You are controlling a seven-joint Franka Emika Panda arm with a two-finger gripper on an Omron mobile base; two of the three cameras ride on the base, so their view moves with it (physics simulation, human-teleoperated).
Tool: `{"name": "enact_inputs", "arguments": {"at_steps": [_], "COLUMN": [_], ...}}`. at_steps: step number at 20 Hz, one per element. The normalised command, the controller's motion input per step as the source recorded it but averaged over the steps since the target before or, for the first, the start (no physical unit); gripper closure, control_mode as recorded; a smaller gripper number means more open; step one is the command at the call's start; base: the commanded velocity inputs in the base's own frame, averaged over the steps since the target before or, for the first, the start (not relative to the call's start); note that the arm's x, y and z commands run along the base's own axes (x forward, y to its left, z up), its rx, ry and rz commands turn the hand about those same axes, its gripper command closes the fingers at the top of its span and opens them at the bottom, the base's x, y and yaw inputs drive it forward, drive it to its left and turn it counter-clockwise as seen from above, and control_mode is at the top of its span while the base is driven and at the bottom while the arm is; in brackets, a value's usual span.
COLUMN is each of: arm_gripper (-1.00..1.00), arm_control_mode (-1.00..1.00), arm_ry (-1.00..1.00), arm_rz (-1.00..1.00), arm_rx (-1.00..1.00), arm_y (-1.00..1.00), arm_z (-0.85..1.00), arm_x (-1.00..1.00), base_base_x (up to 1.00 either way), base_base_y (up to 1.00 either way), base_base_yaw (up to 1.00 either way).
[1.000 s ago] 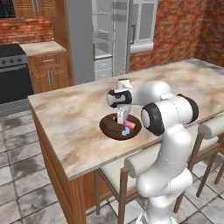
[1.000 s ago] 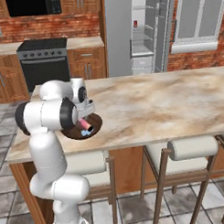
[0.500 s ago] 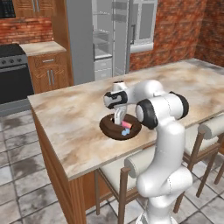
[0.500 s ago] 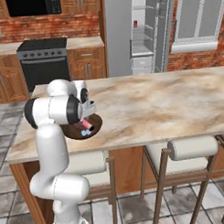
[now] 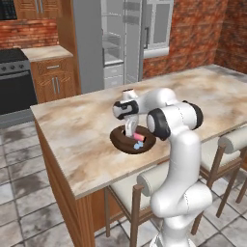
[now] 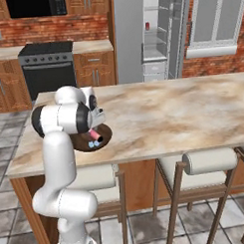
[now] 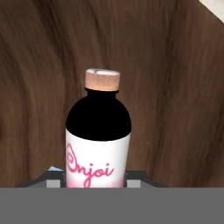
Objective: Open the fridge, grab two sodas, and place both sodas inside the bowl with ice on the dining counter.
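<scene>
On the dining counter [image 5: 82, 144] sits the dark-brown bowl [image 5: 119, 141], also in the right base view [image 6: 105, 136]. My gripper [image 5: 130, 129] reaches down into it. In the hand view the gripper [image 7: 97, 178] is shut on a soda [image 7: 98, 144] with a pink-lettered white label; its cap points across the bowl's wooden floor [image 7: 39, 65]. The pink of a soda [image 5: 143, 131] shows in the bowl beside the fingers, with pale-blue ice [image 5: 137, 144] in front of it. The fridge [image 5: 123, 43] stands open behind the counter.
Pale-cushioned stools [image 5: 144, 181] stand along the counter's near side, close to my base. A black oven [image 5: 14, 82] and wooden cabinets [image 5: 55, 79] are at the back left. A small red thing [image 6: 147, 26] sits on a fridge shelf.
My elbow has swung in toward the bowl. The hand has stayed low over the bowl with the soda between its fingers.
</scene>
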Motion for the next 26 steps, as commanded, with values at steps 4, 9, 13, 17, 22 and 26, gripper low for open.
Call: {"name": "enact_inputs", "arguments": {"at_steps": [4, 9, 13, 17, 22, 26], "arm_gripper": [-1.0, -1.0, -1.0, -1.0, -1.0, -1.0], "arm_control_mode": [-1.0, -1.0, -1.0, -1.0, -1.0, -1.0], "arm_ry": [0.0, -0.05, -0.12, -0.16, -0.23, -0.35], "arm_rz": [0.01, 0.0, 0.0, 0.0, 0.0, 0.0], "arm_rx": [-0.08, -0.05, -0.01, 0.0, 0.0, 0.0], "arm_y": [0.27, 0.19, 0.03, 0.0, -0.08, -0.07], "arm_z": [-0.4, -0.13, -0.01, 0.03, 0.42, 0.66], "arm_x": [-0.04, -0.23, -0.32, -0.45, -0.57, -0.74], "base_base_x": [0.0, 0.0, 0.0, 0.0, 0.0, 0.0], "base_base_y": [0.0, 0.0, 0.0, 0.0, 0.0, 0.0], "base_base_yaw": [0.0, 0.0, 0.0, 0.0, 0.0, 0.0]}}
